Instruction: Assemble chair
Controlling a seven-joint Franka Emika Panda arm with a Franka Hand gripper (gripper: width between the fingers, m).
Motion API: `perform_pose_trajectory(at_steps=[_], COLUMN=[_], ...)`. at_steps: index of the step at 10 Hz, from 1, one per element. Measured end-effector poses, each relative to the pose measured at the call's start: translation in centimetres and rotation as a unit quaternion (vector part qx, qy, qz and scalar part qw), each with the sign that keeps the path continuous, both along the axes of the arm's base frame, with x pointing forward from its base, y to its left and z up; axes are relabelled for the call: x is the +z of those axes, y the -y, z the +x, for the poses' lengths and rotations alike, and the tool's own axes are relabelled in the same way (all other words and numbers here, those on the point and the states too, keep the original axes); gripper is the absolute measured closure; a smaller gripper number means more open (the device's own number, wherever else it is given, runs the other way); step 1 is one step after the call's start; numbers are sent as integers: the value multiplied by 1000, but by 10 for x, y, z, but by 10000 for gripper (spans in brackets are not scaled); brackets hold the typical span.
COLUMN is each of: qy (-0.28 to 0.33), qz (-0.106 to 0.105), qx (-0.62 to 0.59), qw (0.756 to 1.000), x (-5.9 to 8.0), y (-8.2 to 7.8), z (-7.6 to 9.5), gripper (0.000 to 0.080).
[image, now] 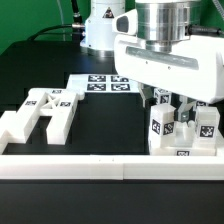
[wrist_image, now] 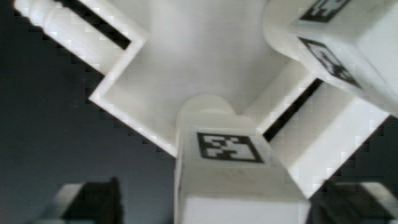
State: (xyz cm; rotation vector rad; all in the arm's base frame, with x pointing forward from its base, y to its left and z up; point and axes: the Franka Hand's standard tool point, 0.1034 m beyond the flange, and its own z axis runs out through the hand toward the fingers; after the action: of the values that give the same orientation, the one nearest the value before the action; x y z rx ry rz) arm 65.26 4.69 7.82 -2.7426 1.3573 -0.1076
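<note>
Exterior view: blocky white tagged chair pieces (image: 40,116)

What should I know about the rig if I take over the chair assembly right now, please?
Claw: open, straddling a tagged upright piece without clamping it.
Parts: a cluster of tagged chair pieces stands under the claw by the front rail, on the exterior view's right. An H-shaped piece lies flat on the exterior view's left, apart.
Done: pieces are grouped at right; whether they are joined is unclear.
Left: the H-shaped piece is not attached.
</note>
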Motion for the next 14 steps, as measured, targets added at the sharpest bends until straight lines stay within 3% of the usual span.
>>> perform_pose_trajectory(at_steps=[1,2,7,12,14], qy=[2,4,12,16,16], qz=[-5,-9,-30,-48,-59], qx=[46,97,281,429,500], qw=[999,995,959,902,864], x=[0,0,0,0,0], y=[-2,-3,-3,2,5], z=[0,0,1,1,1], gripper=[177,158,151,151,151])
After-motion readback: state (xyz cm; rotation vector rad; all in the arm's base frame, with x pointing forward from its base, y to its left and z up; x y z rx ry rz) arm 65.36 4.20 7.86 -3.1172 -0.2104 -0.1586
